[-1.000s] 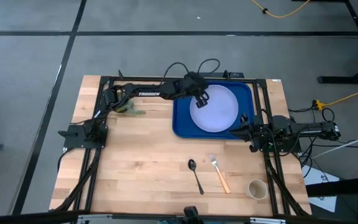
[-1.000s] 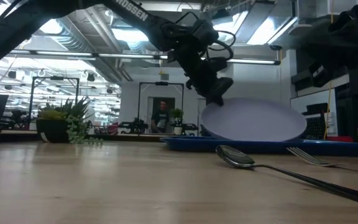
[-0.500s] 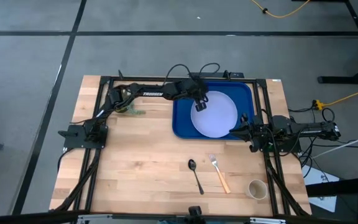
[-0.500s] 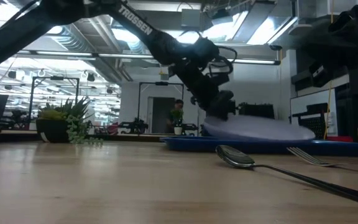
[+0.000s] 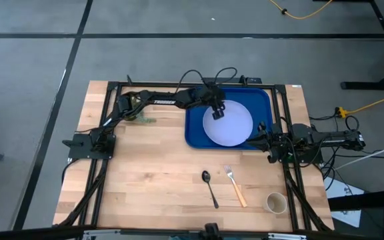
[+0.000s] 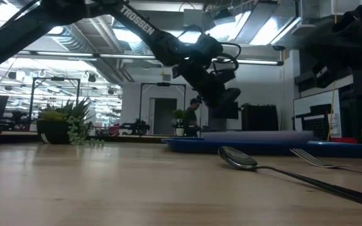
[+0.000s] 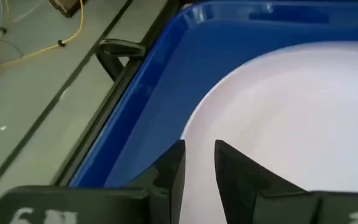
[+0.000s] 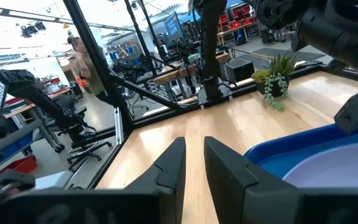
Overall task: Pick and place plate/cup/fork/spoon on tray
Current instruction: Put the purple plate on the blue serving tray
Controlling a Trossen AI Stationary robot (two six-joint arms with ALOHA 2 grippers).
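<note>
The plate (image 5: 230, 123) lies flat in the tray (image 5: 195, 127), filling most of it and sitting about midway between the tray's left and right sides, so the first item looks placed. In the low view it reads as a thin level band (image 6: 256, 135) on the tray's rim line (image 6: 187, 143), which suggests it rests fully down rather than tilted.

The left gripper (image 5: 217, 111) hangs just over the plate's upper left edge. In the low view it (image 6: 222, 100) is clear above the plate, apart from it. Its wrist view shows the two fingers (image 7: 169, 171) with only a narrow gap and nothing between them, plate and tray below; whether they are fully closed is hard to say, but they grip nothing.

The spoon (image 5: 209, 185), fork (image 5: 235, 186) and cup (image 5: 275, 201) wait on the table (image 5: 145, 173) near its front edge, well apart from the tray, the spoon and fork side by side. They are likely next.

The right gripper (image 5: 271, 141) waits at the tray's right edge, fingers (image 8: 173, 165) narrowly apart and empty.
</note>
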